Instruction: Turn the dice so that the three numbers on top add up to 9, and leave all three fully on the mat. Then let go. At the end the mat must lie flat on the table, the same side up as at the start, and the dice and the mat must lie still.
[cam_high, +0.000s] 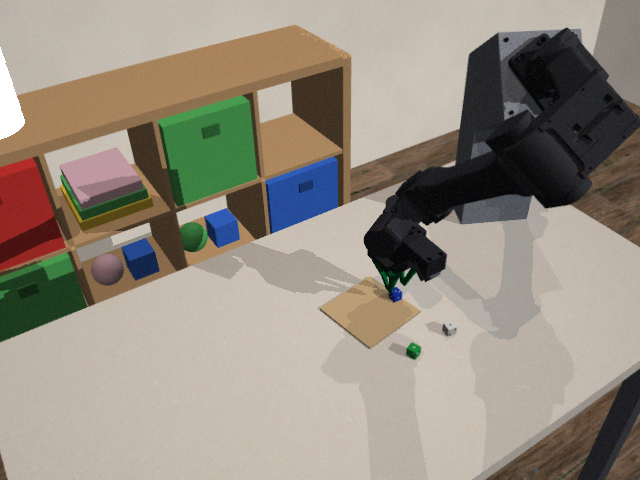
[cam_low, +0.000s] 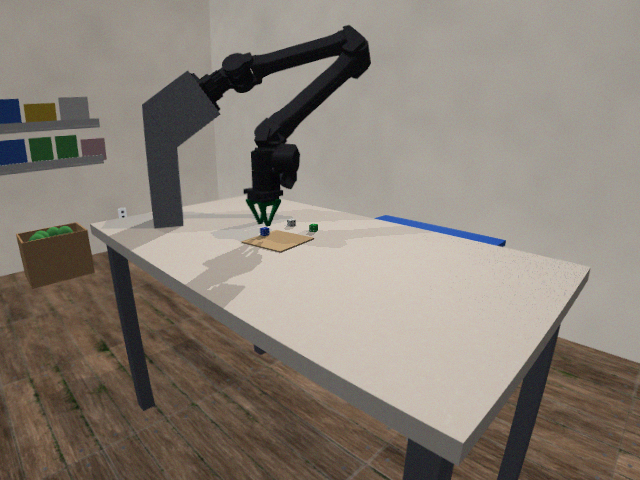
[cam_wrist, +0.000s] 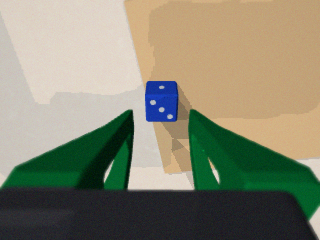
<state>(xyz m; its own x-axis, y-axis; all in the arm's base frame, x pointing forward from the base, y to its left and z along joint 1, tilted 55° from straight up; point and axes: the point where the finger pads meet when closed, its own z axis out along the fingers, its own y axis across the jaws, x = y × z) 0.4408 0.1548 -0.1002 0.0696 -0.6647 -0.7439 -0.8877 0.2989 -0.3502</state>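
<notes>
The tan mat (cam_high: 356, 320) (cam_low: 281, 246) (cam_wrist: 235, 70) lies flat on the table. The blue die (cam_high: 395, 295) (cam_low: 264, 231) (cam_wrist: 161, 102) is at the mat's edge. In the wrist view its larger, seemingly upper face shows three pips, a side face one; its lower left corner looks slightly past the edge. The green die (cam_high: 413, 350) (cam_low: 313, 227) and the white die (cam_high: 449, 328) (cam_low: 291, 222) stand on the table off the mat; their pips are too small to read surely. My gripper (cam_high: 397, 287) (cam_low: 263, 223) (cam_wrist: 161, 118) is partly open and empty, pointing down just above the blue die.
The grey arm mount (cam_high: 478, 170) (cam_low: 164, 175) stands on the table (cam_high: 180, 392) (cam_low: 403, 310). A wooden shelf (cam_high: 180, 108) with bins and toys stands behind the table's far edge. The arm's shadows fall across the table and mat.
</notes>
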